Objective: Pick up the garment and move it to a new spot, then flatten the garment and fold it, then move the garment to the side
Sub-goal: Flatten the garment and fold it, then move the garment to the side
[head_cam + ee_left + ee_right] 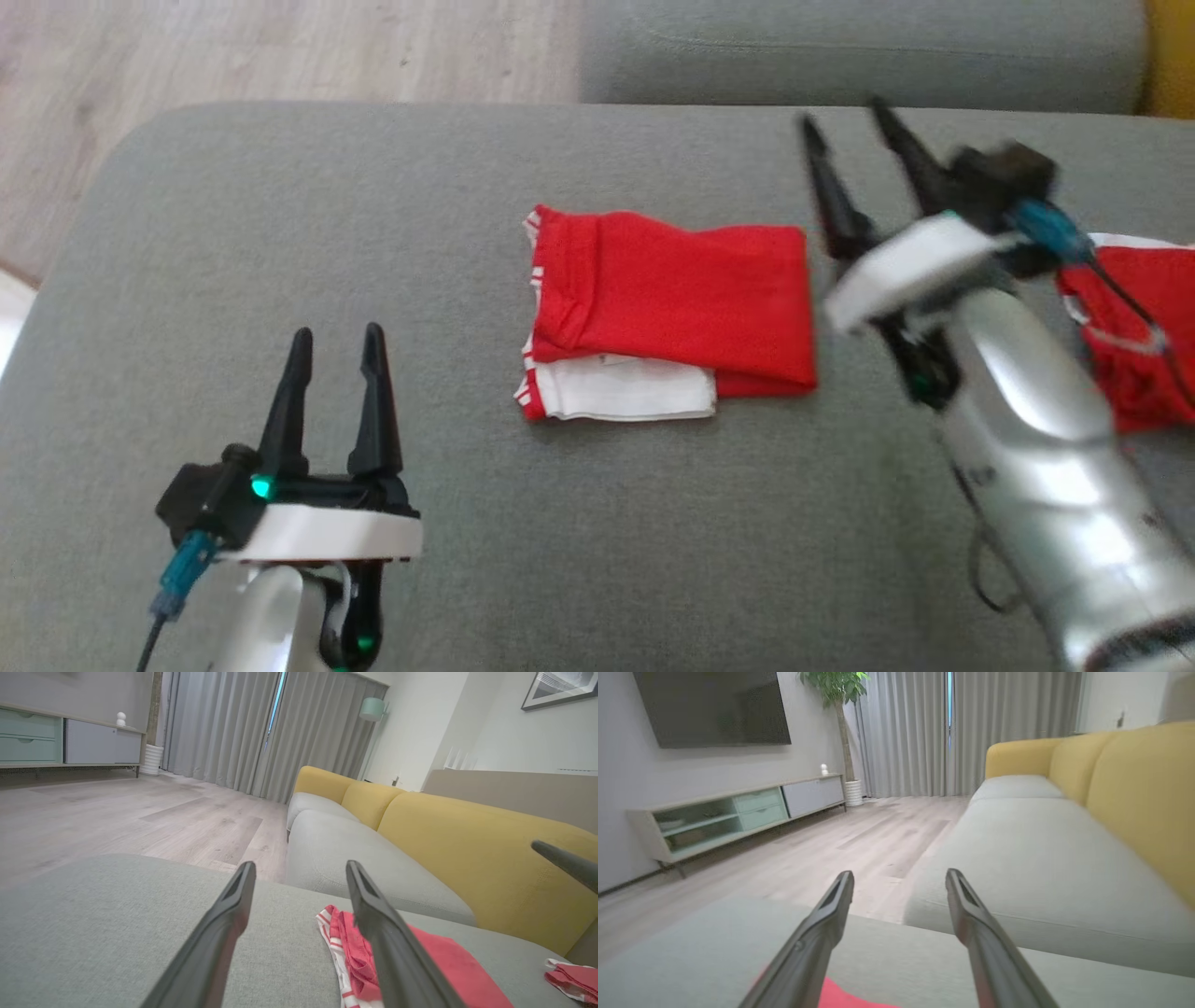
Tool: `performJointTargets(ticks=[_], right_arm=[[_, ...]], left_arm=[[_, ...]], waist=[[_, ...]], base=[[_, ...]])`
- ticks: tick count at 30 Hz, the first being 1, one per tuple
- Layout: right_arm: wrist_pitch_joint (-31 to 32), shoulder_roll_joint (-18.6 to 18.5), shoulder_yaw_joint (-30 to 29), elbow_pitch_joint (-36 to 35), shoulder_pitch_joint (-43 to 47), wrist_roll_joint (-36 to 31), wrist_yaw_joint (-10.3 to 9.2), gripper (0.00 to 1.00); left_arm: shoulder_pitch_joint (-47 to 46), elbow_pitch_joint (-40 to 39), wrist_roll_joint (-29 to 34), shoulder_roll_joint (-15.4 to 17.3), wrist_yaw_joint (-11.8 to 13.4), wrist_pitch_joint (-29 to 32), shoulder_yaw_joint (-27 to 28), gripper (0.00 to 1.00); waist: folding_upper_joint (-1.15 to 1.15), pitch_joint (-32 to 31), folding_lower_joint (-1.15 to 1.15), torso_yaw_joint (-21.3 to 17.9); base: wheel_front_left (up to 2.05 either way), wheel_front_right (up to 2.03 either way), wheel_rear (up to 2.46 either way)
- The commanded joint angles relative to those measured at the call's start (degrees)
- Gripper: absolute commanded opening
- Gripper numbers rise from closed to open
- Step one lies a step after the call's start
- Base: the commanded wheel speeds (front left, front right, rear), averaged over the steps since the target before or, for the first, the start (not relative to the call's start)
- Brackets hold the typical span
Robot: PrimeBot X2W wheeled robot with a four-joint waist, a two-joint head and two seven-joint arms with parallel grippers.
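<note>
A grey cushion (pixel 280 233) bears a folded red-and-white garment (pixel 672 299) mid-surface and a second red garment (pixel 1134 345) at its right.

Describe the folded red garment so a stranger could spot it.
On the grey cushion, look at its middle. The folded garment is a neat red rectangle with white peeking out; the other red garment, at the right edge, is crumpled.
</note>
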Motion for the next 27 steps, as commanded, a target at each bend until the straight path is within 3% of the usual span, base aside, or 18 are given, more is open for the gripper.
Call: performJointTargets(ticks=[1, 5, 10, 20, 27], right_arm=[[-0.7, -1.2, -3.4, -3.7, 3.4, -5.3, 0.2, 1.0], [-0.7, -2.0, -11.9, -8.4, 10.3, -12.7, 0.2, 1.0], [-0.7, -0.5, -20.0, -14.8, 18.5, -19.0, 0.2, 1.0], [-0.7, 3.4, -26.9, -23.5, 29.0, -22.9, 0.2, 1.0], [-0.7, 3.9, -27.5, -25.5, 31.1, -23.4, 0.2, 1.0]], left_arm=[[-1.5, -2.3, 0.7, 0.3, 0.4, -0.3, 2.6, 1.0], [-1.3, -2.7, 0.7, 0.3, 0.4, -0.3, 3.2, 1.0], [-0.8, -2.9, 0.9, 0.3, 0.3, -0.3, 3.5, 1.0], [0.5, -2.3, 1.2, 0.3, 0.1, -0.3, 3.6, 1.0], [0.8, -2.2, 1.2, 0.3, 0.0, -0.3, 3.7, 1.0]], waist=[[0.0, -0.6, 0.0, -1.5], [0.0, -0.9, 0.0, -2.8], [0.0, -1.1, 0.0, -4.2], [0.0, -1.4, 0.0, -5.4], [0.0, -1.6, 0.0, -5.7]], base=[[0.0, 0.0, 0.0], [0.0, 0.0, 0.0], [0.0, 0.0, 0.0], [0.0, 0.0, 0.0], [0.0, 0.0, 0.0]])
